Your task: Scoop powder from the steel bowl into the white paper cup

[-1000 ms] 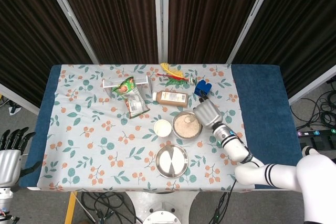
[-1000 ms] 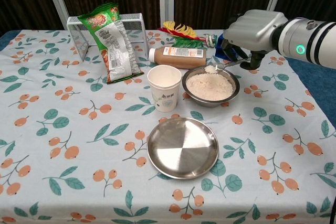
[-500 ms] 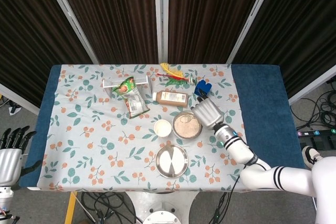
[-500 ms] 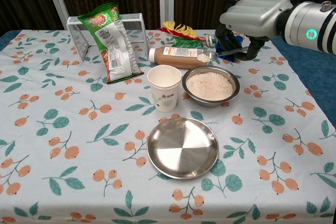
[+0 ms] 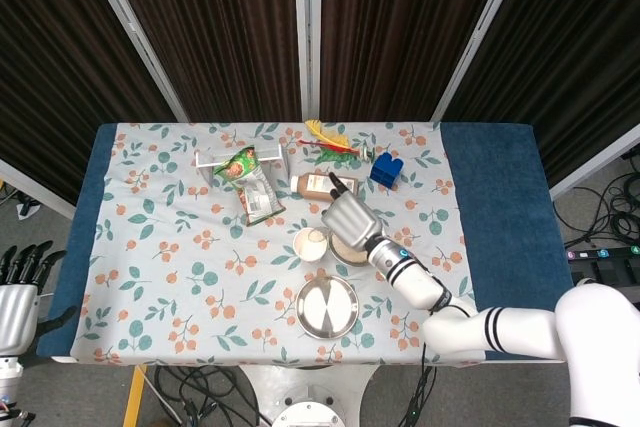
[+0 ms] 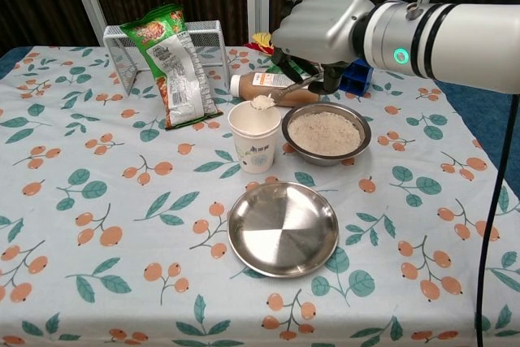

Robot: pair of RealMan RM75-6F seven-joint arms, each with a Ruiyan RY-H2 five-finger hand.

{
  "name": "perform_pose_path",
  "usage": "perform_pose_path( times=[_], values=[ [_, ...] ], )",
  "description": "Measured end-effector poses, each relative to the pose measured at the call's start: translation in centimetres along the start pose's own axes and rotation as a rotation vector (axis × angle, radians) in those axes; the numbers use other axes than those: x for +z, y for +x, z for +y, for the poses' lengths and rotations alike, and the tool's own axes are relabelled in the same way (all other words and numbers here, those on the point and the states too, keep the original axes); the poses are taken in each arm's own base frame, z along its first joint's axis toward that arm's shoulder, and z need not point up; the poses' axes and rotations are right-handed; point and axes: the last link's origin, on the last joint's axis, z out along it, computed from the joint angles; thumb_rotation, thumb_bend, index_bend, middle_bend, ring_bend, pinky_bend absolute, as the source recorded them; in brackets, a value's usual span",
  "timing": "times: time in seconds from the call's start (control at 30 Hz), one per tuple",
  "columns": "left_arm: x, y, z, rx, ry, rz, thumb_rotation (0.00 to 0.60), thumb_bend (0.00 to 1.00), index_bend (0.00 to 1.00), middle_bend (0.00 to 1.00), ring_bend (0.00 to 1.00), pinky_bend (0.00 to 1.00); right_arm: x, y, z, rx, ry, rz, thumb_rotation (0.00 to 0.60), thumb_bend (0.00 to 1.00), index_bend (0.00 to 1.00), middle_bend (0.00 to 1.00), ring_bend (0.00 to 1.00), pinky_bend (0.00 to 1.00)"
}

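One heaped spoon (image 6: 276, 97) of powder sits over the mouth of the cup (image 6: 254, 136), held by the right hand (image 6: 321, 28), whose fingers are curled around the handle above the bowl (image 6: 326, 132). The cup stands just left of the bowl, nearly touching it, with a steel plate (image 6: 283, 228) in front of both. In the head view the right hand (image 5: 350, 219) hides most of the bowl, and the left hand (image 5: 15, 299) hangs off the table's left edge with fingers apart, holding nothing. The step in hand looks to be the tip-out, and it wants care: the load lies near the cup's far rim rather than dead centre, so I would bring the spoon a little further over the opening before rolling the wrist. A slow roll should let the powder slide off in one fall; a quick flick would likely scatter it on the cloth. The paper cup is light and free-standing, so the spoon should not knock its rim.
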Motion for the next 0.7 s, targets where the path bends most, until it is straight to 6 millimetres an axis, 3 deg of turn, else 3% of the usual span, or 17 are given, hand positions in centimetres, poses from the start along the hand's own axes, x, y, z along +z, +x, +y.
perform_pose_path(
  times=[0.43,0.7],
  values=[
    [-0.3,-0.2,-0.4,-0.007,0.012,0.001,0.600,0.02,0.27,0.22,0.13,0.06,1.4,2.2,-2.9,-0.408,0.037,0.106,0.600,0.33,0.58,0.57,0.24,0.00],
    [-0.5,-0.4,-0.5,-0.014,0.020,-0.001,0.600,0.02,0.27,0.22,0.13,0.06,1.4,2.6,-4.2,-0.676,0.079,0.188,0.600,0.33,0.58,0.56,0.23,0.00]
  ],
)
